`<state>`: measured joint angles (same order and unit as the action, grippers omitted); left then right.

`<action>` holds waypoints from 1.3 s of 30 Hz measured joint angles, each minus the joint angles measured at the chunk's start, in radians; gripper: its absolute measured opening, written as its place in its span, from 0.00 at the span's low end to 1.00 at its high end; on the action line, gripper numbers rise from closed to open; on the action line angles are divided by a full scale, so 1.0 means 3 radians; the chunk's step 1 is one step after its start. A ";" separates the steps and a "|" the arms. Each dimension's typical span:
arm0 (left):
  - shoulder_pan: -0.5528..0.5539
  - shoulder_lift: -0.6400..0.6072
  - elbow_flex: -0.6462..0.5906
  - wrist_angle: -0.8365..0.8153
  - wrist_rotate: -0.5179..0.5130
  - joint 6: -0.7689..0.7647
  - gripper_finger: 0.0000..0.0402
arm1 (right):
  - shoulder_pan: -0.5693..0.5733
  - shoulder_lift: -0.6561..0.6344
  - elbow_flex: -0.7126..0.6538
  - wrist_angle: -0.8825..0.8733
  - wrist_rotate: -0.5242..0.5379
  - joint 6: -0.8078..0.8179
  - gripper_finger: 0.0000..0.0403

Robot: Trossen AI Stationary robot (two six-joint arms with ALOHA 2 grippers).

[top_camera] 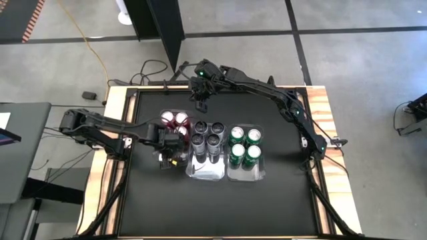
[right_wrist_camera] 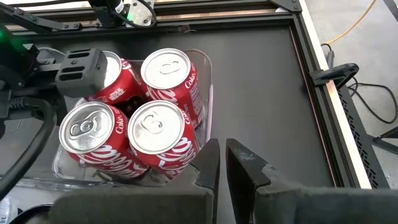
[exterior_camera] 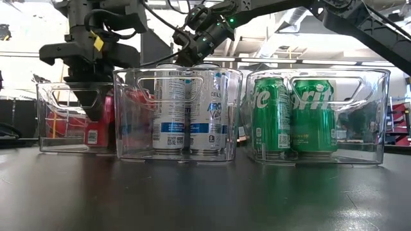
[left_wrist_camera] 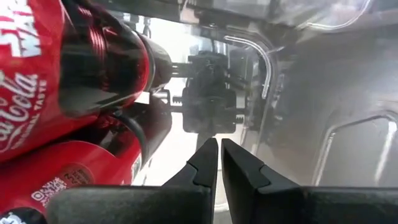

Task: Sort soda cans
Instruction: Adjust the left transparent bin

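Four red cans [right_wrist_camera: 152, 124] stand in the left clear bin [right_wrist_camera: 208, 81]. Several silver-grey cans [top_camera: 207, 137] fill the far part of the middle bin, and four green cans [top_camera: 244, 145] fill the right bin. My left gripper [left_wrist_camera: 219, 144] is shut and points down into the near part of the red bin [exterior_camera: 93, 109], with red cans [left_wrist_camera: 62, 93] right beside its fingers. It hides part of one red can in the right wrist view. My right gripper [right_wrist_camera: 222, 146] is shut and hovers above bare table beyond the far side of the bins.
The three bins sit side by side in the middle of the black table [top_camera: 280, 207]. The middle bin's near half [top_camera: 205, 170] holds no cans. Wooden table edges and frame rails run along both sides. My right arm reaches across the far side.
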<state>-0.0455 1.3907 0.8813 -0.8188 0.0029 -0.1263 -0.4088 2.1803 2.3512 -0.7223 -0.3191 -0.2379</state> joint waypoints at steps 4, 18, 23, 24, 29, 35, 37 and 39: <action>-0.0039 -0.0001 -0.0001 0.0001 0.0027 -0.0009 0.04 | 0.0000 0.0000 0.0000 0.0000 0.0000 0.0000 0.12; -0.0056 0.0000 -0.0002 -0.0001 0.0154 -0.0023 0.04 | 0.0000 0.0000 0.0000 0.0000 0.0000 0.0000 0.12; -0.0056 0.0000 -0.0002 -0.0004 0.0195 -0.0036 0.04 | 0.0000 0.0000 0.0000 0.0000 0.0000 0.0000 0.12; -0.0056 0.0000 -0.0002 -0.0004 0.0198 -0.0041 0.04 | 0.0000 0.0000 0.0000 0.0000 0.0000 0.0000 0.12; -0.0056 0.0003 0.0028 -0.0065 0.0097 -0.0097 0.04 | 0.0000 0.0000 0.0000 0.0000 0.0000 0.0000 0.12; -0.0058 0.0018 0.0150 -0.0132 0.0019 -0.0125 0.04 | 0.0000 0.0000 0.0000 0.0000 0.0000 0.0000 0.12; -0.0060 0.0017 0.0176 -0.0142 -0.0010 -0.0131 0.04 | 0.0000 0.0000 0.0000 0.0000 0.0000 0.0000 0.12; -0.0060 0.0015 0.0192 -0.0168 -0.0063 -0.0151 0.04 | 0.0000 0.0000 0.0000 0.0000 0.0000 0.0000 0.12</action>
<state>-0.0635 1.3952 0.9388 -0.8692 -0.0161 -0.1715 -0.4088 2.1803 2.3512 -0.7223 -0.3191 -0.2379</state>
